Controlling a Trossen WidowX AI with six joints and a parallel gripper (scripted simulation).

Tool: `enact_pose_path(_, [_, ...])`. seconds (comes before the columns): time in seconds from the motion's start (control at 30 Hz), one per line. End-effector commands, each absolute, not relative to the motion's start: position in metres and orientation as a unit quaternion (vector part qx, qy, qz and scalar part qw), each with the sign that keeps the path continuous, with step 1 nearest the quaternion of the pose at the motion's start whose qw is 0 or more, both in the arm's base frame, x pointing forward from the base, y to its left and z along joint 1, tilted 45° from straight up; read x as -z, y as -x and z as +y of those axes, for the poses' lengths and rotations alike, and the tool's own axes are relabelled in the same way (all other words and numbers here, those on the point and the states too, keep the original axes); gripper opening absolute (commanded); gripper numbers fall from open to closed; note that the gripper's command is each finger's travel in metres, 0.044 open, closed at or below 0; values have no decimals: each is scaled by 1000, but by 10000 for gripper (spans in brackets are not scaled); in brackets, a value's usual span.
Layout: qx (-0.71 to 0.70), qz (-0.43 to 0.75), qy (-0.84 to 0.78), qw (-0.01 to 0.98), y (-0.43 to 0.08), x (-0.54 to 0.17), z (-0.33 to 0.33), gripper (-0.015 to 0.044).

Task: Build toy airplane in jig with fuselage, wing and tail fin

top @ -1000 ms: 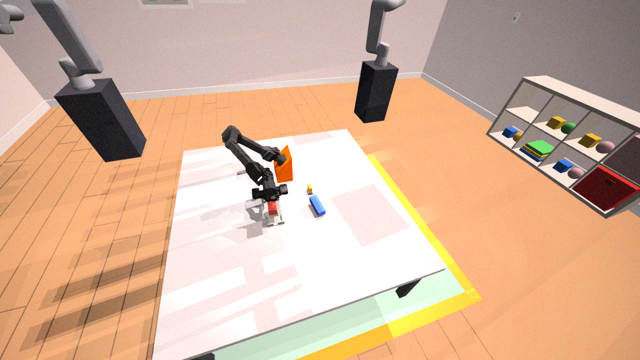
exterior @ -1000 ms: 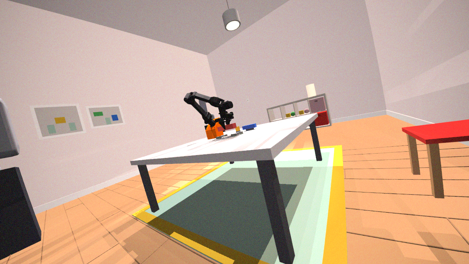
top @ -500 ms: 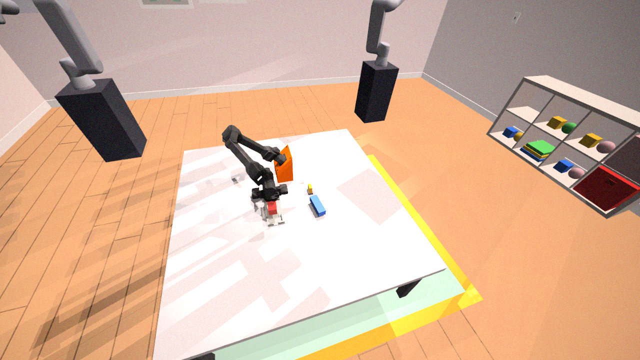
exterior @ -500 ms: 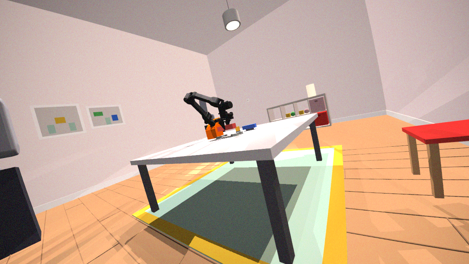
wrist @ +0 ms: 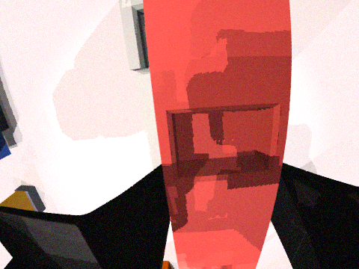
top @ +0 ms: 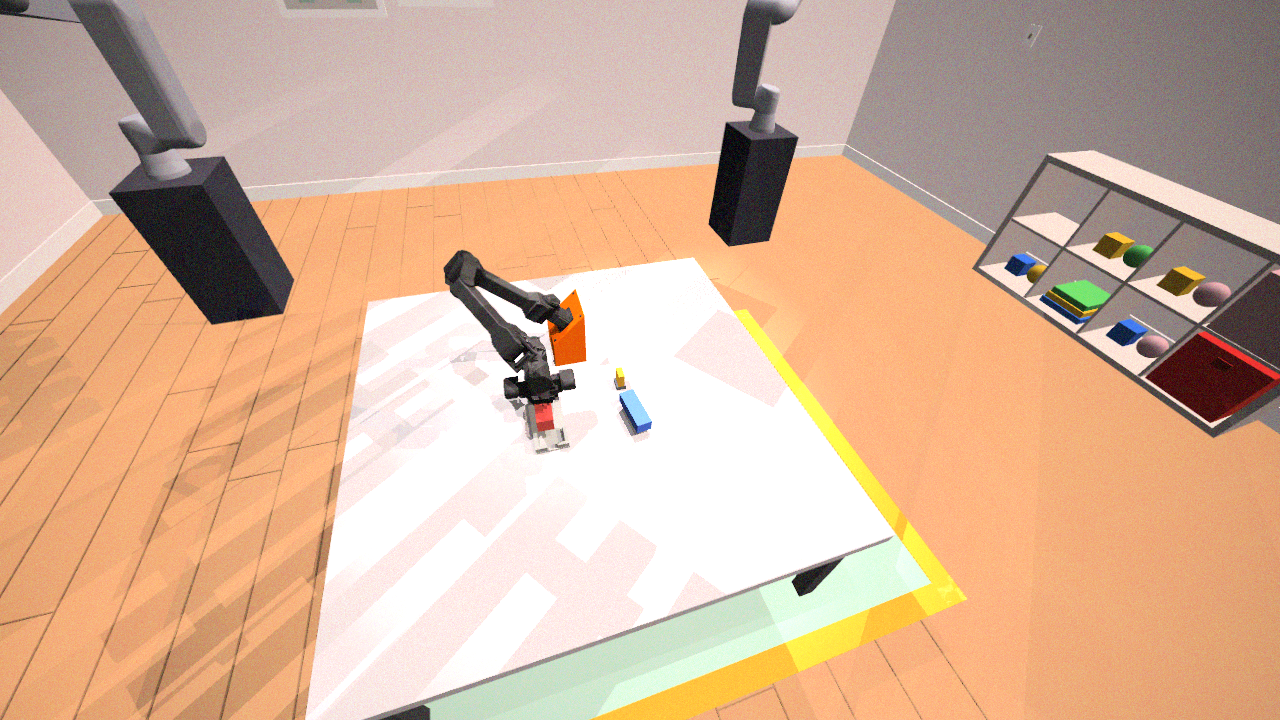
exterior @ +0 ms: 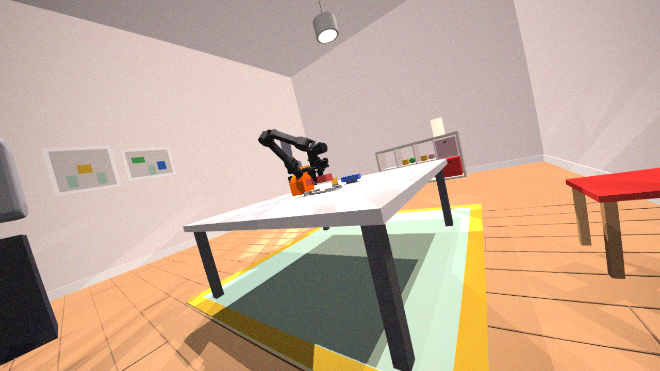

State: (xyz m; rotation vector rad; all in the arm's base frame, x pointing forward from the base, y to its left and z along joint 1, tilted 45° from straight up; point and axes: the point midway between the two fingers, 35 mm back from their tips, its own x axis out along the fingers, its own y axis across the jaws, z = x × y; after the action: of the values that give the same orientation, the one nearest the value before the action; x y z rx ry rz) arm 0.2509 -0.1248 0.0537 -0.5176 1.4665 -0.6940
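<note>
The red fuselage (top: 544, 417) (exterior: 325, 177) (wrist: 221, 82) is between the black fingers of my gripper (top: 540, 402) (wrist: 212, 164), which is shut on it. Its rectangular socket faces up in the wrist view. The fuselage is over the pale grey cradle (top: 551, 447) (wrist: 129, 41), lengthwise along it; I cannot tell whether it touches the cradle floor. The blue wing (top: 635, 411) (exterior: 350, 177) (wrist: 3, 148) lies on the table to the cradle's right in the top view. The small yellow tail fin (top: 619, 377) (exterior: 334, 181) (wrist: 18, 201) is near it, towards the arm's base.
An orange panel (top: 569, 338) (exterior: 300, 185) stands by the arm's base, behind the cradle in the top view. The white table (top: 716, 465) (exterior: 295, 216) carries the arm and all the parts. Two larger grey arms on dark pedestals and a shelf stand off the table.
</note>
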Motion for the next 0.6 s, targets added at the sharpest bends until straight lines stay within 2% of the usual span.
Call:
enact_pose_path(0.0, [306, 649, 232, 657, -250, -49, -129, 195])
enact_pose_path(0.57, [306, 649, 233, 656, -249, -31, -149, 195])
